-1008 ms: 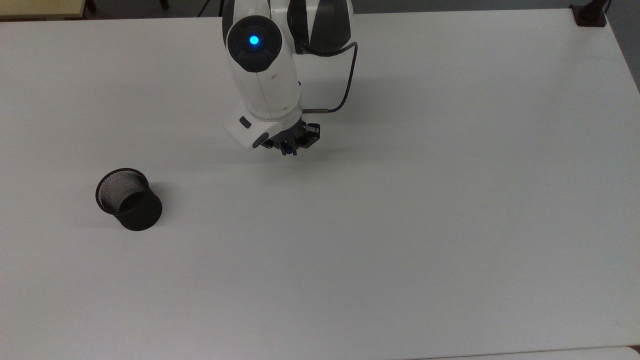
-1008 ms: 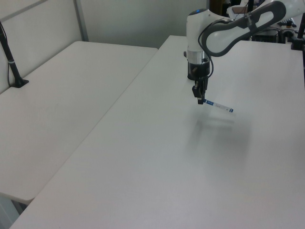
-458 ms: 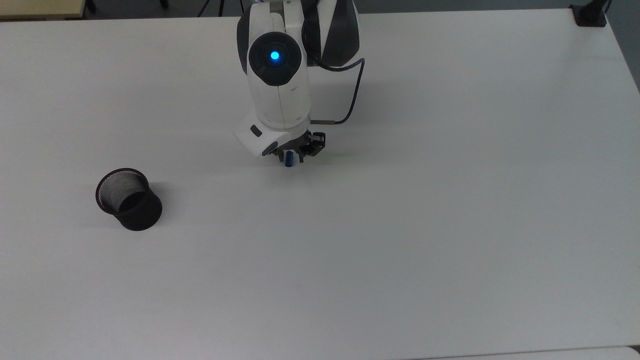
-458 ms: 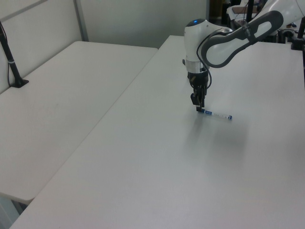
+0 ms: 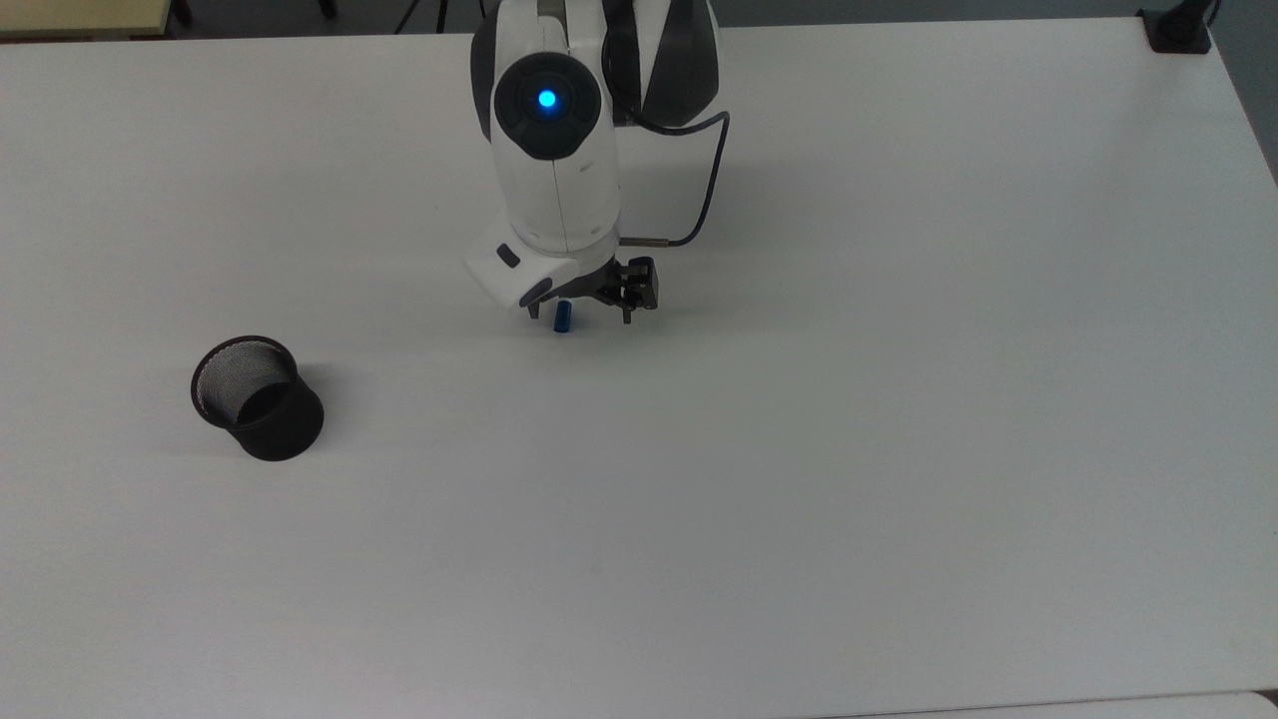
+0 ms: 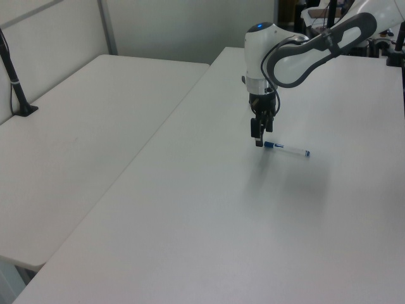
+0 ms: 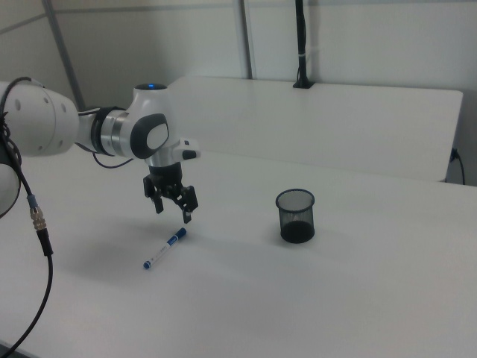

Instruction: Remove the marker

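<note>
In the top view, the gripper (image 5: 595, 303) hangs just above the surface (image 5: 899, 449) with its fingers apart, and the blue cap end of the marker (image 5: 563, 317) pokes out from under the arm, toward the bottom edge and well apart from the black mesh cup (image 5: 257, 397) near the top view's left edge. Half a second ago that blue end sat between the fingers; now it lies free beside them, so the marker has just been let go. In the left view, the marker (image 6: 286, 149) lies flat on the surface, its cap end just below the parted gripper (image 6: 259, 134), which has opened since the earlier frame. In the right view, the marker (image 7: 165, 248) rests flat just in front of the raised open gripper (image 7: 173, 204), well apart from the cup (image 7: 296, 215). Judged from this, the removal looks done: the marker is out and set down.
</note>
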Motion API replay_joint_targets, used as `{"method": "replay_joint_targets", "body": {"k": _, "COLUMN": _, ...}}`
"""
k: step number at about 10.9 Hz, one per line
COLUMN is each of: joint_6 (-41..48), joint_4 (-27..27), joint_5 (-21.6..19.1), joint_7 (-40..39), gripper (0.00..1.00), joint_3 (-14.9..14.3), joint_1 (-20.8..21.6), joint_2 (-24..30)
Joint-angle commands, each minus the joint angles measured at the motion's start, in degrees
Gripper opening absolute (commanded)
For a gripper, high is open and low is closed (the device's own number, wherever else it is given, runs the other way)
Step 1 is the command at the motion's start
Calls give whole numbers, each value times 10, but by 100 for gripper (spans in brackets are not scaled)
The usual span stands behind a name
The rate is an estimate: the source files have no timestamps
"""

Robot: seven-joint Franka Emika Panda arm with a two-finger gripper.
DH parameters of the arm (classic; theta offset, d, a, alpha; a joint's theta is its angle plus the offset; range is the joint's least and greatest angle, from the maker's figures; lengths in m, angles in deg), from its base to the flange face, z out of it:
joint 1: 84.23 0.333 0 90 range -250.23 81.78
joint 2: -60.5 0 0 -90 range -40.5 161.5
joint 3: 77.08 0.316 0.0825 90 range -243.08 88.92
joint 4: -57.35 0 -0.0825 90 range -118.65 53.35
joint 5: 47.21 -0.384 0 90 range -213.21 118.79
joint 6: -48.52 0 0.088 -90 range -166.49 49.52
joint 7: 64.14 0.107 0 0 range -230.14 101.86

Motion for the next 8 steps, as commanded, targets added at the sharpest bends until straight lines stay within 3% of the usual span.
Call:
{"method": "replay_joint_targets", "body": {"k": 1, "joint_6": 31, "joint_4": 2, "joint_5": 8, "joint_7": 61, "gripper": 100, "joint_3": -4, "joint_1": 5, "joint_2": 64}}
{"method": "replay_joint_targets", "body": {"k": 5, "joint_6": 177, "joint_4": 52, "joint_5": 6, "joint_7": 66, "gripper": 100, "joint_3": -5, "joint_1": -7, "joint_2": 165}}
{"method": "replay_joint_targets", "body": {"k": 8, "joint_6": 232, "joint_4": 52, "joint_5": -1, "joint_7": 66, "gripper": 100, "joint_3": -15, "joint_1": -15, "joint_2": 236}}
